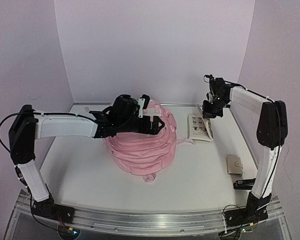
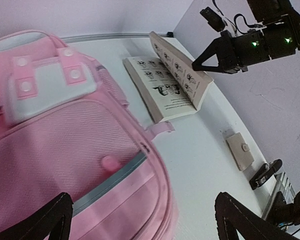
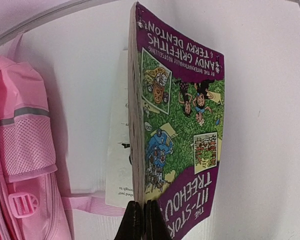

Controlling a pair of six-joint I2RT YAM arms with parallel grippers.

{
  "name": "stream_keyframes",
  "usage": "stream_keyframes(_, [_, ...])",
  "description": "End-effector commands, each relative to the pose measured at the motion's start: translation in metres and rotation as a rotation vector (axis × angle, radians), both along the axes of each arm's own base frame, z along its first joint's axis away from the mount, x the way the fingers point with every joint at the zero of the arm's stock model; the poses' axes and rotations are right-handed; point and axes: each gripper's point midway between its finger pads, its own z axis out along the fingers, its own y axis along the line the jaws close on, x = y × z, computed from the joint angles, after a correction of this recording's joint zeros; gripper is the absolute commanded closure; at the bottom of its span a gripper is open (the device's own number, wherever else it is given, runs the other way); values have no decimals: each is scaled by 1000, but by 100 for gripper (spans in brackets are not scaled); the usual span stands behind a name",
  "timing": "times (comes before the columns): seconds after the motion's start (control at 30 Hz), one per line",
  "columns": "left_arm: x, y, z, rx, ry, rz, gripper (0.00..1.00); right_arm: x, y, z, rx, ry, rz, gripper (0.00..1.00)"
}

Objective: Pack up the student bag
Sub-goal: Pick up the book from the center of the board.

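Lift the book (image 3: 182, 125) slowly by its cover so the pages don't flop, then carry it left toward the bag (image 1: 142, 150), which sits mid-way across the table (image 1: 90, 170) between the arms. Your right jaws are clenched on the raised cover's edge. The left jaws hang fully spread over the bag, holding nothing.

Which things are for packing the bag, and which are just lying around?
For the job:
- student bag
- book, its cover pinched by the right pincer

Lying about, untouched (maybe for packing later):
- small tan case
- small black item
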Motion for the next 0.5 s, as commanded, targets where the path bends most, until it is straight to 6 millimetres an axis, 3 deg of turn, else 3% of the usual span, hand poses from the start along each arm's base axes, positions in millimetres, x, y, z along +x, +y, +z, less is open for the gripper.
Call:
stream_keyframes(0.0, [2,-63,27,-143,-57,-74,0,-9,14,49,157,-74,-63,100])
stream_keyframes(0.2, [5,-125,12,-164,-92,-118,0,-18,20,68,253,-107,-106,100])
stream_keyframes(0.37, [12,-151,13,-216,-116,-124,2,-27,25,67,298,-90,-128,100])
stream_keyframes(0.47, [23,-164,2,-212,-121,-100,4,-32,29,68,326,-88,-137,100])
